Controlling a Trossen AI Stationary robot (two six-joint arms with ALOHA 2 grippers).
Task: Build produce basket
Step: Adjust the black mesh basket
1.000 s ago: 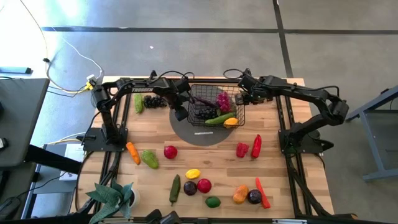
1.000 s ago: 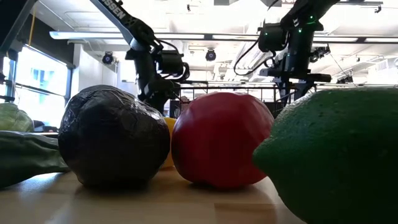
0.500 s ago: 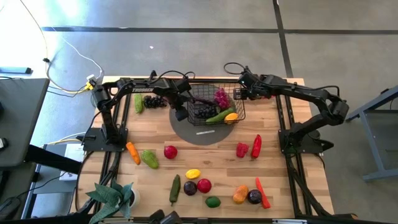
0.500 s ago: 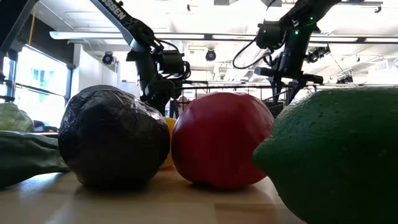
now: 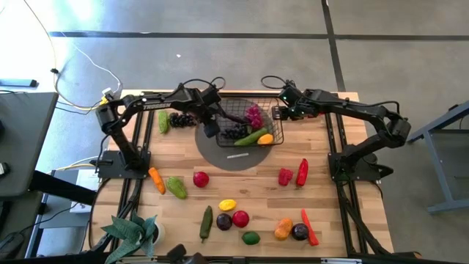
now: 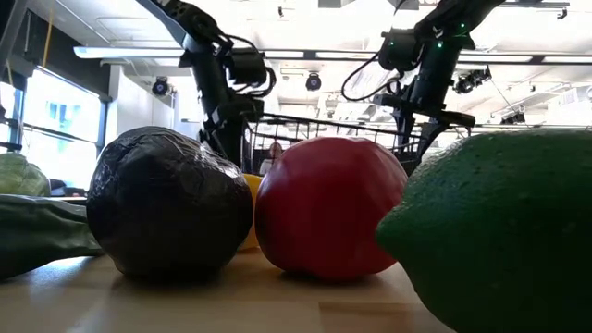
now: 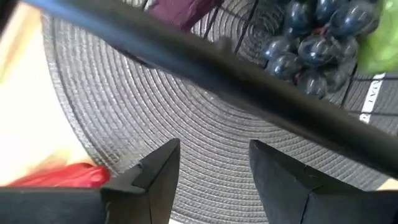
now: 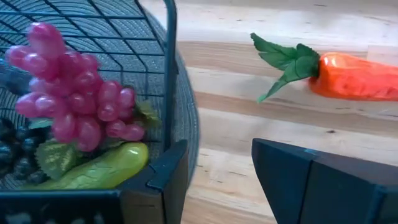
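Basket [image 5: 246, 125] between 2 arms.

We had the basket [image 5: 245, 126] between both arms, its left side lifted off the table. Our left gripper [image 5: 210, 129] reached in from the basket's left side, its fingers [image 7: 155, 171] below that side's rim wire. Our right gripper [image 5: 279, 113] sat at the basket's right far corner, fingers [image 8: 171, 174] set outside the rim there.

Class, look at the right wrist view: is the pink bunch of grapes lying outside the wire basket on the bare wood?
No: the pink grapes lie inside the basket, behind its wire wall, next to a green cucumber.
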